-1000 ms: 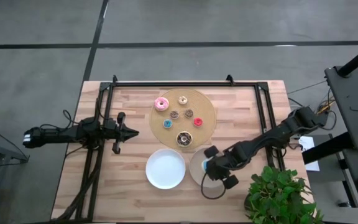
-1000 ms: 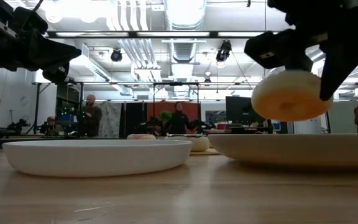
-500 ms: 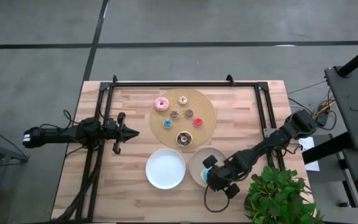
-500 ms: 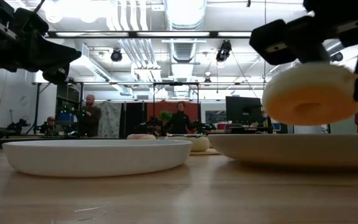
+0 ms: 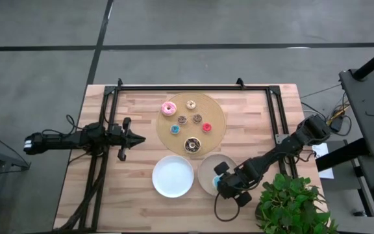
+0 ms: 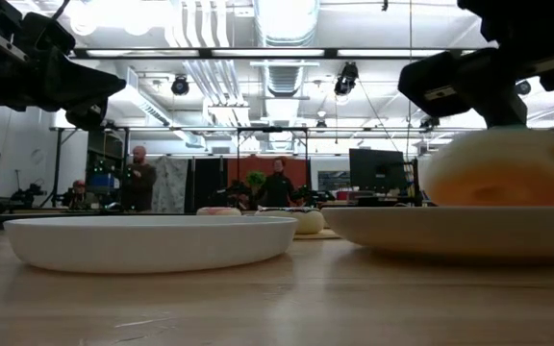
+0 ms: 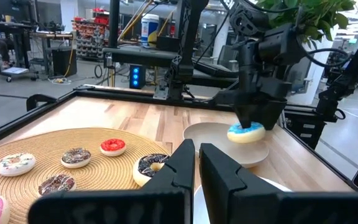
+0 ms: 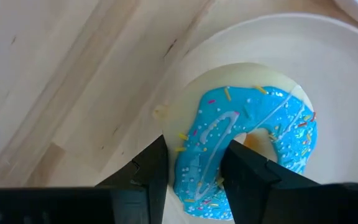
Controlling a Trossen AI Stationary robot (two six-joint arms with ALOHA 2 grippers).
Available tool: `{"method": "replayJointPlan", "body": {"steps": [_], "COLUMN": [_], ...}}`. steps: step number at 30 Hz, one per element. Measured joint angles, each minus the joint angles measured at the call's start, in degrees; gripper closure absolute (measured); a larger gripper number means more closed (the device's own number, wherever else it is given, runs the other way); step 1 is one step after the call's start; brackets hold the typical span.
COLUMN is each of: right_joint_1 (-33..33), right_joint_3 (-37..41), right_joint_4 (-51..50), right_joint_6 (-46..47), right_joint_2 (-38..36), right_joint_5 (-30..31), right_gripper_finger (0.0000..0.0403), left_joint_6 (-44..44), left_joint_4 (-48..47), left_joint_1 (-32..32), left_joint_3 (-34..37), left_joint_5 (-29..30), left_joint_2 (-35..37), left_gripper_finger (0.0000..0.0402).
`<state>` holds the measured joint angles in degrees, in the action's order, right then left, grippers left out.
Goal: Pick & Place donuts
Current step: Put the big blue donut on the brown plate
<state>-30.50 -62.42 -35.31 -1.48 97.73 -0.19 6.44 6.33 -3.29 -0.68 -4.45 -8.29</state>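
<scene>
From above, the right gripper sits low over the right-hand beige plate, with a sliver of the light blue donut showing at its tip. The empty white plate lies just beside it, toward the left arm. Beyond both plates the wooden board carries the pink donut, the chocolate donut and five tiny ones. The left gripper waits well apart over the table's left side.

At table height, the donut's pale underside seems to rest on the plate's rim, though contact is hard to judge.

The left wrist view shows the right gripper clamped over the blue-iced donut above the plate; the left arm's own fingers stand nearly closed, holding nothing.

The right wrist view shows both fingers pinching one side of the ring, one through its hole.
</scene>
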Motion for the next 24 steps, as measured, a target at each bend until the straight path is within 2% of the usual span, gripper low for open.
{"method": "replayJointPlan", "body": {"steps": [24], "right_joint_1": [0.02], "right_joint_3": [3.87], "right_joint_4": [0.11], "right_joint_6": [1.51], "right_joint_2": [0.00], "right_joint_5": [-0.28], "right_gripper_finger": [0.0280], "left_joint_6": [0.02], "left_joint_4": [0.02], "left_joint_1": [0.00], "left_joint_3": [-0.01], "left_joint_5": [0.00], "left_joint_2": [0.00], "left_gripper_finger": [0.0402]}}
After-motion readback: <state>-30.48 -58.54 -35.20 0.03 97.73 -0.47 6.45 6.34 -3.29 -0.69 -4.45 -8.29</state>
